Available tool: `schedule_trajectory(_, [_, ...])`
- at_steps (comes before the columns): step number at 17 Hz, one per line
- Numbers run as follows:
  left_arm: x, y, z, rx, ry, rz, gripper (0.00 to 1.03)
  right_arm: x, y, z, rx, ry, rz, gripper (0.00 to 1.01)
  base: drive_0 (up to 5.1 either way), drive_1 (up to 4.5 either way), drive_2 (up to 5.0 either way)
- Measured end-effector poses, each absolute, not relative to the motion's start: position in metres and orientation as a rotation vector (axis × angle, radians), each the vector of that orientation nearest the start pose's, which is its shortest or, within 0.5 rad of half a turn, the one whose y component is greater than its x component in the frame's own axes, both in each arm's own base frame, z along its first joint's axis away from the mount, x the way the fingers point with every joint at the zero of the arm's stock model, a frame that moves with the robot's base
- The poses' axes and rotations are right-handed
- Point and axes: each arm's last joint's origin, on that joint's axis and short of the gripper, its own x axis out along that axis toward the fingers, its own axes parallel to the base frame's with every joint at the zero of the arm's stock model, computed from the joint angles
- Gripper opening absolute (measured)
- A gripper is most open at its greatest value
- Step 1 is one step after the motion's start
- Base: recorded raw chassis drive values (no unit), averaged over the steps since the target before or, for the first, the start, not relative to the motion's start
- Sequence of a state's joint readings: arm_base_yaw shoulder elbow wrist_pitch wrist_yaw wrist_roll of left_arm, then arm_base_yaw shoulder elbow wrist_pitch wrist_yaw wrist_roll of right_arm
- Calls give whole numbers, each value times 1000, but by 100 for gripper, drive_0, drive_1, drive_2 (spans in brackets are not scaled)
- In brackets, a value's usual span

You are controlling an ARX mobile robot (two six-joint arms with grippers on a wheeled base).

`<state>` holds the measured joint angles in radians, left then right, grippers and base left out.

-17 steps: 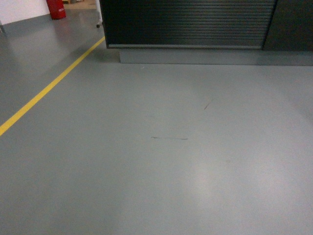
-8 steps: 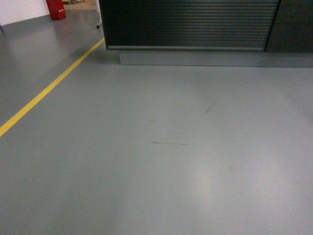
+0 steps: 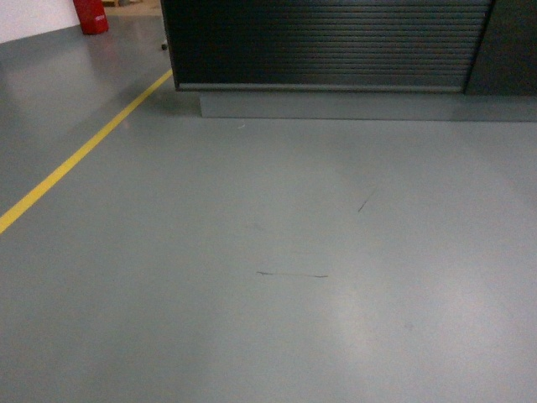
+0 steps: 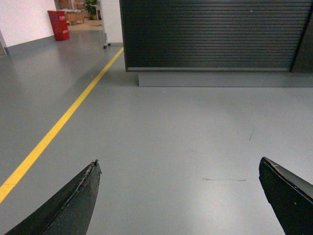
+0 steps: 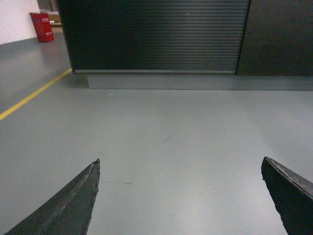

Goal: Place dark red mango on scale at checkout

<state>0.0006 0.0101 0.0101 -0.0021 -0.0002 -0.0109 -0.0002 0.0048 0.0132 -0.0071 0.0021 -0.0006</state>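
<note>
While facing checkout (image 3: 327, 42) | left fingers (image 4: 73, 200) wide, empty | right fingers (image 5: 73, 200) wide, empty

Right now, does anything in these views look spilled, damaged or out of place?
Nothing stands out. The grey floor has only faint dark scuff marks ahead of the checkout. Both hands, left hand and right hand, are open and empty; no mango or scale is visible.

The left gripper (image 4: 180, 196) hangs over bare grey floor (image 4: 171, 127), jaws spread wide with nothing between them. Ahead stands the checkout (image 4: 215, 34); a yellow line (image 4: 63, 120) runs left.
</note>
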Motion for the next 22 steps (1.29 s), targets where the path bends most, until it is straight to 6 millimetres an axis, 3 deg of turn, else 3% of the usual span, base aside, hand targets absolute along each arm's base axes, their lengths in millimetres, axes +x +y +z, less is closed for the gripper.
schedule_trajectory(22, [98,0,166,-11,6,1,98,97,0,167,-1,-1,0,98,0,434,-433])
